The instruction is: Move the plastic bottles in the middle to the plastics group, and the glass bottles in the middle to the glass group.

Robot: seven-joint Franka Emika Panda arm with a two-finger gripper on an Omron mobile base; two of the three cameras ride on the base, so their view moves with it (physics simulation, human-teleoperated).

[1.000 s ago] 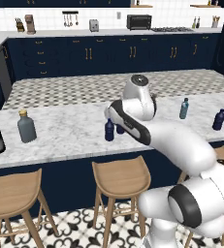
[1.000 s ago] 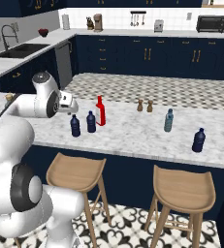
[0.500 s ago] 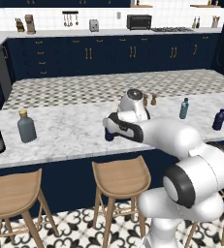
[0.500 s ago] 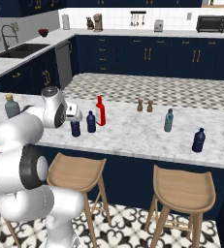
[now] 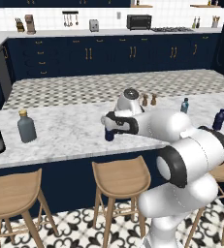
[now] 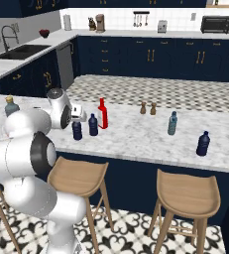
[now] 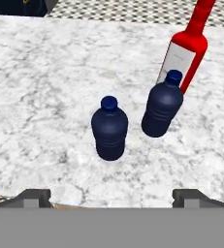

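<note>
- Gripper point(image 7: 111, 196): jaws spread wide, holding nothing, just short of the near navy bottle point(image 7: 109, 129).
- Second navy bottle point(image 7: 162, 105): beside it, before the red bottle point(image 7: 187, 46), mid-counter point(image 7: 45, 87).

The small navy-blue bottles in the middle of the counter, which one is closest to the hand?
The navy-blue bottle standing alone, centred before the open hand. The other navy-blue bottle stands farther off, right beside the red white-labelled bottle.
</note>
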